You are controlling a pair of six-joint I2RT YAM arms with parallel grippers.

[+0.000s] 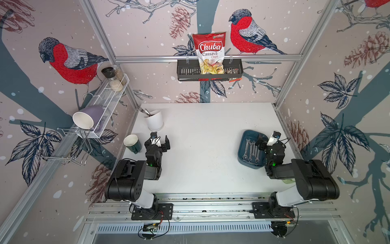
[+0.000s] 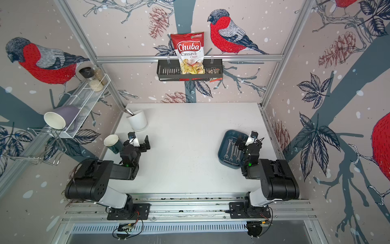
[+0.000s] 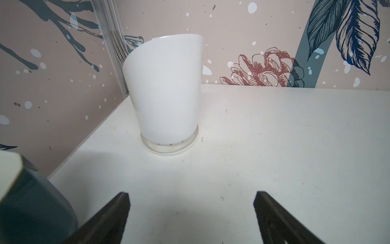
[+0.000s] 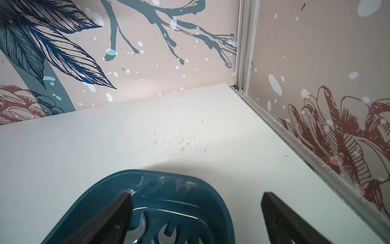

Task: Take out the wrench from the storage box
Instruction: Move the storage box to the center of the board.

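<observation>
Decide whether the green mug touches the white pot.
Apart. The left wrist view shows bare table between the green mug and the white pot.

Silver aluminium frame bars (image 1: 147, 59), bird-printed wallpaper panels (image 1: 147, 31) around a white tabletop (image 1: 200, 152) and black robot arms (image 1: 124, 181) on a near metal rail (image 1: 211, 206) are marking a lab test booth.

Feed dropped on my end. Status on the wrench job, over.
Left gripper open, empty. Right gripper open, empty, over shallow teal-blue plastic storage box. Silver metal wrenches lie inside, untouched. Nothing blocks them.
</observation>
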